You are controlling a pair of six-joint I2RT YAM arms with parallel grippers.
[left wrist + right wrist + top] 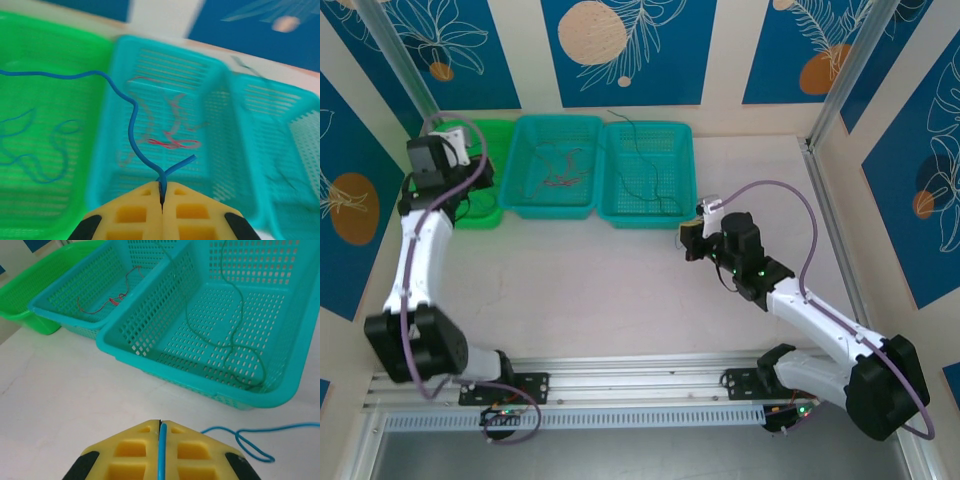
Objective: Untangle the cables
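My left gripper [161, 192] is shut on a blue cable [131, 120], which kinks upward and runs left over the green basket [45, 50]. More blue cables [30, 160] lie blurred in that basket. Red cables [172, 145] lie in the middle teal basket [558, 122]. A dark green-grey cable [235, 347] winds across the right teal basket [165, 357]. My right gripper [161, 432] hovers over the table in front of that basket, its yellow fingers shut with a blue cable [250, 442] running between them and looping on the table to the right.
The three baskets stand side by side at the back of the table [600, 290]. From above, the left gripper [485, 172] is over the green basket [485, 215] and the right gripper [688, 240] is near the right teal basket [650, 127]. A metal post [835, 95] stands at the back right.
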